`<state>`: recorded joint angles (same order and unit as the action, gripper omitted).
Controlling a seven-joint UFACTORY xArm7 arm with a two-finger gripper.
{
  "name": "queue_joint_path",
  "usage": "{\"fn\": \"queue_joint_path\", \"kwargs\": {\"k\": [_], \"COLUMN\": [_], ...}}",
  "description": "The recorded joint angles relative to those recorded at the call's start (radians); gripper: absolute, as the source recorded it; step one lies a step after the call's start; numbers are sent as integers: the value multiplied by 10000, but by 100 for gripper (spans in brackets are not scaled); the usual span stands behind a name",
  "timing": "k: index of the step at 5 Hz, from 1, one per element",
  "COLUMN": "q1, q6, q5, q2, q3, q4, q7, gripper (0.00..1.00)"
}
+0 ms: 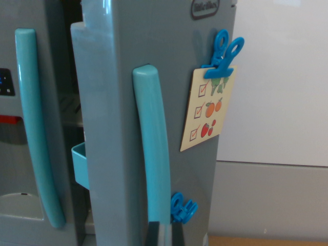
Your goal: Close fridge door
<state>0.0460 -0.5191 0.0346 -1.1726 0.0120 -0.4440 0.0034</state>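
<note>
Fridge door (118, 133) stands ajar right before me, teal handle (152, 154) facing my gripper (164, 234), whose jaw state I cannot tell from its dark tip, so I judge pushing the panel toward the cabinet comes next.

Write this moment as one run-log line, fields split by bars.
task: close fridge door | door: open, swung out | handle: untouched | gripper: at bottom edge below handle, state unclear | shelf: visible in gap
</note>
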Motion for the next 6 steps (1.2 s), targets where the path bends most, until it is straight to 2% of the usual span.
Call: {"fn": "queue_joint_path", "kwargs": {"k": [2, 3, 4, 5, 6], "q1": [0, -3, -3, -3, -3], "q6": [0, 3, 3, 10, 10], "q5": [0, 0, 0, 0, 0], "q2": [18, 163, 163, 490, 490], "q3": [0, -2, -2, -3, -3], "q4": [0, -5, -5, -73, -73], "q7": [0, 0, 0, 0, 0], "gripper": [100, 100, 100, 100, 100]}}
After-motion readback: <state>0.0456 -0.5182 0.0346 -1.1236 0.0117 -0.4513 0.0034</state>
